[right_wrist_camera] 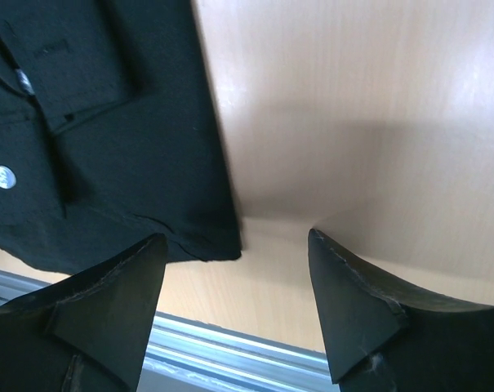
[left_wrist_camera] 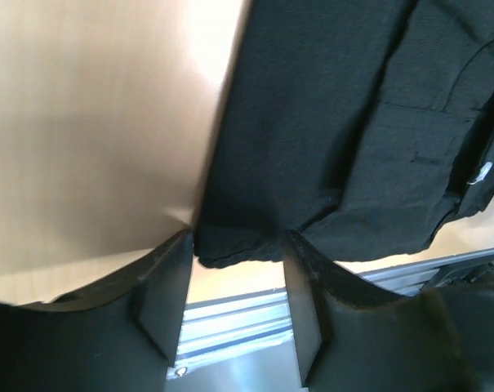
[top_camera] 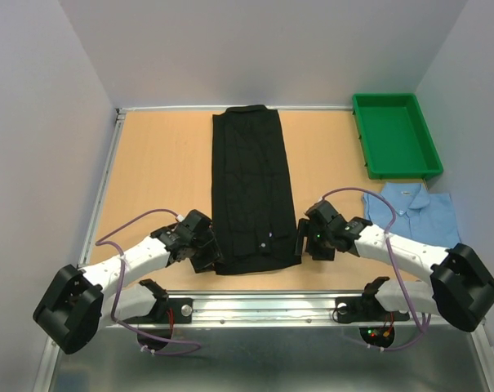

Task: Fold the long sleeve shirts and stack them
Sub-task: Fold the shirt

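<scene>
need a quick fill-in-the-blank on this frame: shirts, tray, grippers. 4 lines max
1. The long folded shirt between the left gripper and the right gripper is ___ in colour.
2. The light blue shirt lies on the ___ arm's side.
3. The tray at the far right corner is ___ in colour.
4. Both grippers' jaws stand ___.
Missing words: black; right; green; open.

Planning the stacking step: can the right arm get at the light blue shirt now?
Probably yes: the light blue shirt lies uncovered right beside the right arm, and the right tool is open, gripping nothing.
</scene>
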`<act>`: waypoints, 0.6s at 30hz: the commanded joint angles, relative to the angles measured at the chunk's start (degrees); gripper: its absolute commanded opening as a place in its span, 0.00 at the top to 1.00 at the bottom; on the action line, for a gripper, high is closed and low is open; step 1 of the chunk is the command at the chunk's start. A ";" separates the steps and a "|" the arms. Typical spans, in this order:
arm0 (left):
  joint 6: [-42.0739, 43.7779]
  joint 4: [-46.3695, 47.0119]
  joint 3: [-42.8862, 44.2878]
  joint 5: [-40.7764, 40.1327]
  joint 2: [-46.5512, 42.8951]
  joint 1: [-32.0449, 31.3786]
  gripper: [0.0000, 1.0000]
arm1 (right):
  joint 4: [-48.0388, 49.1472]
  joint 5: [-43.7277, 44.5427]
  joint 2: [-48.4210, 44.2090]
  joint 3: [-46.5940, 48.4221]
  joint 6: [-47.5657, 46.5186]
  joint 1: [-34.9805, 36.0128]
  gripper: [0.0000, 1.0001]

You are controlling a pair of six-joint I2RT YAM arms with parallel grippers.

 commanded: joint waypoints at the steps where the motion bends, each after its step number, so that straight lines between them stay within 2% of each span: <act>1: -0.30 0.88 -0.23 -3.57 2.22 -1.70 0.46 | 1.91 2.05 2.83 0.55 0.23 0.80 0.25; 3: -0.30 0.79 -0.32 -3.57 2.22 -2.32 0.56 | 2.09 1.97 3.54 0.73 0.14 0.88 0.26; 6: -0.48 0.27 -0.40 -3.83 1.35 -2.85 0.65 | 2.35 1.88 4.94 1.08 0.05 1.15 0.27; 8: -0.48 -0.09 -0.23 -4.01 0.99 -2.94 0.71 | 2.53 1.70 5.82 1.26 0.05 1.24 0.31; 13: -0.13 -1.23 0.12 -4.27 0.29 -3.29 0.81 | 2.79 1.26 6.97 1.26 0.40 1.32 0.41; 16: 0.31 -1.85 0.65 -4.71 0.11 -3.38 0.83 | 2.88 0.83 7.32 1.52 0.58 1.68 0.49; 17: 0.49 -1.85 0.91 -4.88 0.03 -3.46 0.88 | 2.79 0.39 7.49 1.52 0.40 1.76 0.50; 18: 0.49 -1.93 1.09 -4.80 0.11 -3.47 0.88 | 2.79 0.38 7.75 1.61 0.31 1.68 0.50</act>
